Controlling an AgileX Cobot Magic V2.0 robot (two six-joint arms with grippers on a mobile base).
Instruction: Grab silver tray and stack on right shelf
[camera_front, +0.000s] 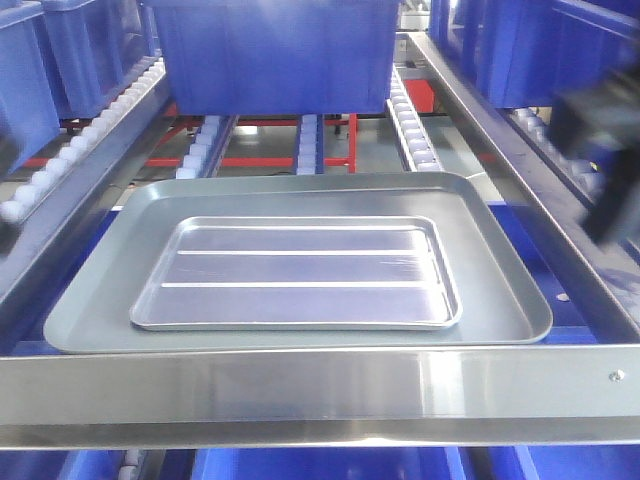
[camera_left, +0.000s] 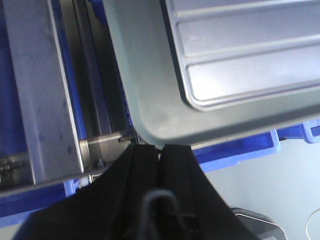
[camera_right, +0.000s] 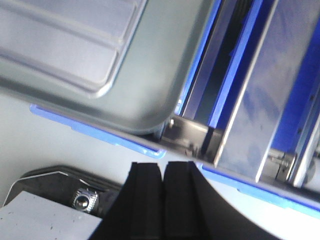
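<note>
Claw on the left arm (camera_left: 160, 152) is hanging just off the near left corner of the grey tray (camera_left: 145, 100), fingers pressed together, holding nothing. Right claw (camera_right: 164, 172) is likewise sitting closed and empty, below the grey tray's near right corner, near a steel bracket (camera_right: 192, 137) of the rack.

Silver tray (camera_front: 300, 272) is lying flat inside the larger grey tray, which is resting on the roller shelf (camera_front: 410, 120) behind the shiny front bar (camera_front: 320, 385). Both claws are sitting apart from it, outside the grey rim; neither is touching either tray.

Risks, as judgement: the silver rim is lying low and nested, so closed fingers would be sliding over it or catching the grey tray instead, dragging both. Thin, slick metal may be slipping or tilting if pinched at only one edge. Front bar and side rails are crowding the approach; a claw could be striking them. Blue bin (camera_front: 275, 50) behind is limiting reach.
</note>
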